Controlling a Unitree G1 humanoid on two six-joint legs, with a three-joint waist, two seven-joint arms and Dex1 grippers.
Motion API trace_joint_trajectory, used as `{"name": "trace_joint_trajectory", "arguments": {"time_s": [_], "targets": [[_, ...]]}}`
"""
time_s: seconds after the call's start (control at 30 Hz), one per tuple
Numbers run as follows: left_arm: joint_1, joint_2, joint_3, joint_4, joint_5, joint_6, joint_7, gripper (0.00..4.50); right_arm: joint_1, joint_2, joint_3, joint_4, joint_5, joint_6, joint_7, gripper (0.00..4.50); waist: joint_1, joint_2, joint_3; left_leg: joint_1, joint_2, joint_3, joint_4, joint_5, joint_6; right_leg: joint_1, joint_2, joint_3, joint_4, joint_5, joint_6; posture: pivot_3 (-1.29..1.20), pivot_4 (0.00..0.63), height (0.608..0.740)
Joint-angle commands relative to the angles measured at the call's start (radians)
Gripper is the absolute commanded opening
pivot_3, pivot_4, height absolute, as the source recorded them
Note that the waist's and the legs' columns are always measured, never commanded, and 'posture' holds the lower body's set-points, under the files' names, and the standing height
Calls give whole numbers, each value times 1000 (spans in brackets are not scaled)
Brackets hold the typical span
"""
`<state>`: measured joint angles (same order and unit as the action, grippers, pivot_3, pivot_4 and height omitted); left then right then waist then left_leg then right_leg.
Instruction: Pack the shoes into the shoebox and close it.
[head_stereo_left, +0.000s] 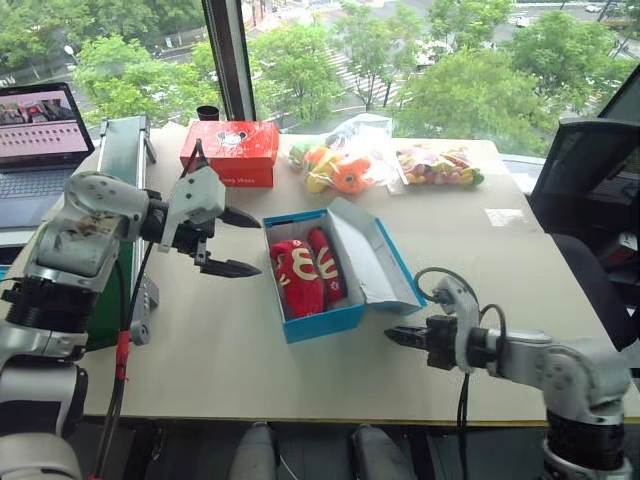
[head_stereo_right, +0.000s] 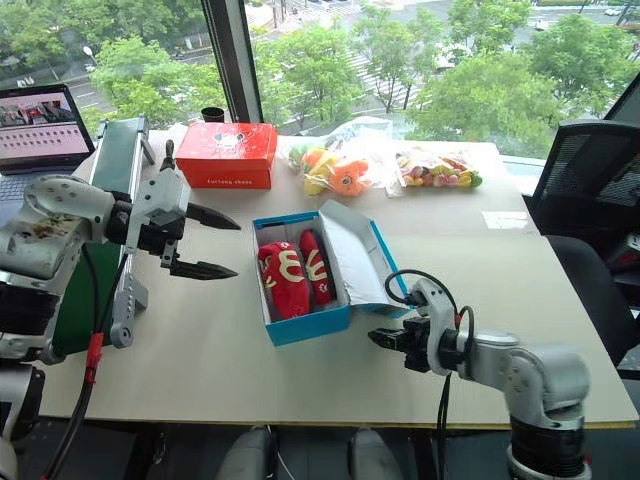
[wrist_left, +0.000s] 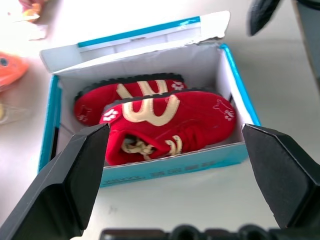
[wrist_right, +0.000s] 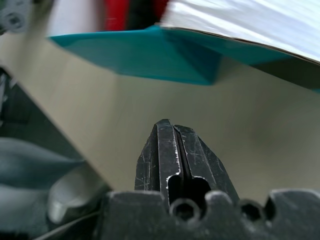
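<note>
Both small red fabric shoes sit inside the bright blue cardboard shoebox, lid open. My left gripper hovers spread beside it; my right gripper, fingers pressed together, sits low near the lid, probably to nudge it closed.

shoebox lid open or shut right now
Open. The shoebox lid leans back toward the robot's right, and both shoes show inside.
</note>
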<state>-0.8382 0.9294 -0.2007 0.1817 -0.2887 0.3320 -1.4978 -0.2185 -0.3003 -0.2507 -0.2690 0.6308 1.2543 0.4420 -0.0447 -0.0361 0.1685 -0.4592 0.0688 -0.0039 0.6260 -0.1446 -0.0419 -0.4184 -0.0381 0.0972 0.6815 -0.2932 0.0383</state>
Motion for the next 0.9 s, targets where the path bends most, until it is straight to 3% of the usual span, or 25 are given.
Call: {"name": "trace_joint_trajectory", "arguments": {"time_s": [0.03, 0.13, 0.23, 0.3, 0.37, 0.47, 0.67, 0.8, 0.9], "targets": [[-31, 19, 21, -6, 21, -12, -16, 4500, -15, 51, -27, 142, -43, -171, -27, 27, 0, 0, 0, 0, 0, 0, 0, 0, 0, 0, 0, 0, 0, 0, 0, 0, 150, 739], [-30, 20, 31, -23, 11, 3, -29, 4500, -35, 98, -78, 257, -20, -232, -39, 27, 2, 0, 0, 0, 0, 0, 0, 0, 0, 0, 0, 0, 0, 0, 0, 0, 150, 739], [-31, 28, 39, -32, 7, 16, -35, 4500, -105, 186, -281, 456, 130, -387, -11, 27, -2, -1, -1, 0, 0, 0, 0, 0, 0, 2, 0, -1, 0, 0, 0, 0, 150, 739], [-31, 33, 44, -34, 6, 23, -37, 4500, -138, 218, -377, 500, 230, -441, 25, 27, -3, 0, 0, 5, 0, 0, 1, 0, 0, 7, 0, -1, -1, 1, 1, 0, 150, 739], [-29, 41, 50, -34, 8, 27, -37, 4500, -148, 216, -396, 497, 265, -458, 52, 27, -3, 1, 1, 12, 0, 0, 0, 0, 0, 14, 0, 0, -1, 0, 2, 0, 150, 739], [-18, 54, 78, -27, 11, 35, -9, 4500, -131, 168, -262, 384, 219, -433, 105, 27, -2, 3, 2, 13, 0, 0, -2, 0, 0, 14, 0, 0, -1, -3, 7, 0, 150, 739], [94, 158, 159, -49, 12, 47, 11, 4500, -204, 81, -125, 47, 420, -235, 93, 27, -26, 6, 4, 13, 0, 0, -4, 0, 0, 12, 0, 1, 0, -4, 6, 0, 150, 739], [157, 172, 207, -122, -21, 91, 47, 4500, -254, 74, 25, -11, 429, -136, 24, 27, -22, 4, 3, 13, 1, -1, -4, 0, 0, 14, 0, -1, -1, -4, 6, 0, 150, 739], [228, 183, 261, -205, -51, 143, 78, 4500, -280, 48, 135, -17, 413, -93, 54, 27, -17, 4, 3, 12, 1, -1, -4, 0, 0, 13, 0, 0, -1, -4, 5, 0, 150, 739]]}}
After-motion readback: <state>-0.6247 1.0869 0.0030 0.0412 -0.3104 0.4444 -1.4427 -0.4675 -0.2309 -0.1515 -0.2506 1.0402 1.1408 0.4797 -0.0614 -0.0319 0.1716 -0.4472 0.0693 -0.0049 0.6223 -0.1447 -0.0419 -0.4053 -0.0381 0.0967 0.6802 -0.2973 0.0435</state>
